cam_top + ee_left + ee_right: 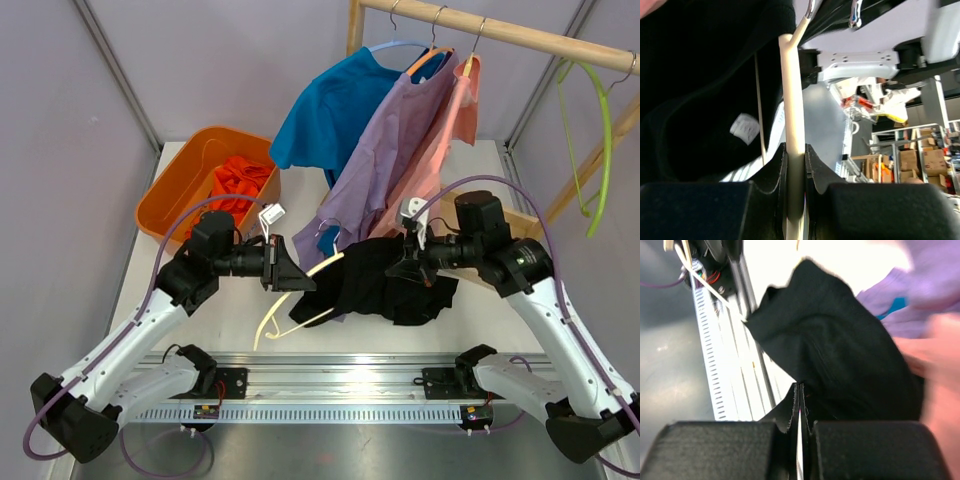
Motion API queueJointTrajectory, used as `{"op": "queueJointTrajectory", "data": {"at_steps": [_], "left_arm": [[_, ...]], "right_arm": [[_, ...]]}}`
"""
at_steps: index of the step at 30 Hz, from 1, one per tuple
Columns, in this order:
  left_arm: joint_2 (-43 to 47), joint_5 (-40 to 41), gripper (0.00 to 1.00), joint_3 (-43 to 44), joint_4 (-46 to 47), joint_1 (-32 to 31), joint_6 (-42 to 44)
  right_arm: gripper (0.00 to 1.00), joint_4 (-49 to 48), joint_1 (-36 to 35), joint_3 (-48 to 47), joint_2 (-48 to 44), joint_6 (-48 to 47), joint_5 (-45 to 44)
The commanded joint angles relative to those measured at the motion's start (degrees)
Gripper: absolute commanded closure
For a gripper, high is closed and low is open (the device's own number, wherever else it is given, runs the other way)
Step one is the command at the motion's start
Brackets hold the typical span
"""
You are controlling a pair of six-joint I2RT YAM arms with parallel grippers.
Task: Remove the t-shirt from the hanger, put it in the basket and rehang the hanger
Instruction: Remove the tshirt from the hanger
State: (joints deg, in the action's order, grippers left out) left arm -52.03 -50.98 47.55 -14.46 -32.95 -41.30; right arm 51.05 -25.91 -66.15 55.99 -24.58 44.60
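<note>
A black t-shirt hangs bunched between my two arms, above the table, still draped over a cream hanger. My left gripper is shut on the hanger's shoulder bar, which runs straight up between the jaws. The t-shirt, with a white label, fills the left of that view. My right gripper is shut at the t-shirt's right side. In the right wrist view its fingertips pinch the lower edge of the black cloth.
An orange bin holding orange clothes stands at the back left. A wooden rail carries blue, purple and pink shirts just behind the black one. A green hanger hangs at the right.
</note>
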Motion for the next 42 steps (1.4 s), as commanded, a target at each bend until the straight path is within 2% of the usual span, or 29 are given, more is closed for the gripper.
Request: {"op": "queueJointTrajectory", "data": {"at_steps": [1,5,8,9,12,13,15,21,23,27,31,34,35,37,38,40,42], "left_arm": [[0.70,1.85,1.00,4.56,-6.97,1.21,9.54],[1.84,2.90,1.00,6.41,-14.26,3.06,15.70],[3.59,6.32,1.00,10.71,-25.24,4.03,25.89],[4.21,7.99,1.00,12.90,-31.01,4.03,31.75],[7.19,11.42,1.00,15.20,-39.99,4.03,38.73],[8.16,12.39,1.00,16.77,-41.86,4.03,43.36],[10.62,14.58,1.00,18.01,-45.72,3.51,45.68],[17.04,18.72,1.00,21.96,-50.66,3.24,50.17],[20.12,22.41,1.00,23.02,-50.15,3.15,50.53],[24.25,22.68,1.00,25.21,-45.84,3.15,50.26],[25.14,21.55,1.00,24.88,-43.82,3.15,49.04],[24.79,17.95,1.00,21.99,-40.66,3.15,47.46],[24.70,16.98,1.00,21.36,-39.61,3.15,47.02],[24.08,14.00,1.00,19.69,-36.79,3.15,46.05],[23.91,12.85,1.00,17.86,-35.74,3.15,45.78],[21.99,10.30,1.00,16.62,-33.80,3.15,45.69],[20.05,8.80,1.00,15.73,-33.88,3.15,46.13]], "right_arm": [[1.00,1.42,2.09,-5.48,-2.81,-1.61,-0.29],[1.00,2.13,3.41,-7.15,-4.04,-2.05,-3.63],[1.00,0.99,5.25,-6.98,-5.18,-1.44,-10.92],[1.00,0.55,5.78,-6.80,-5.97,-0.57,-12.76],[1.00,-1.38,8.24,-5.22,-7.03,1.19,-18.48],[1.00,-1.74,8.85,-4.78,-7.21,1.37,-20.58],[1.00,-2.53,10.52,-3.11,-7.64,1.72,-22.35],[1.00,-0.78,13.25,-0.04,-9.66,0.32,-26.41],[1.00,1.15,13.43,1.45,-10.02,-1.61,-24.48],[1.00,2.56,13.43,4.97,-8.18,-5.03,-21.05],[1.00,5.11,13.34,8.22,-6.86,-11.53,-9.04],[1.00,3.88,13.34,11.04,-4.32,-12.42,-6.64],[0.95,4.23,13.26,11.13,-2.57,-12.86,-6.54],[0.76,5.63,13.34,10.87,-0.97,-14.96,-5.23],[0.61,7.90,13.34,10.34,-0.62,-15.76,-4.35],[0.49,11.60,13.34,8.42,-0.79,-19.79,-0.85],[0.39,19.76,13.34,3.24,-2.54,-24.87,1.36]]}}
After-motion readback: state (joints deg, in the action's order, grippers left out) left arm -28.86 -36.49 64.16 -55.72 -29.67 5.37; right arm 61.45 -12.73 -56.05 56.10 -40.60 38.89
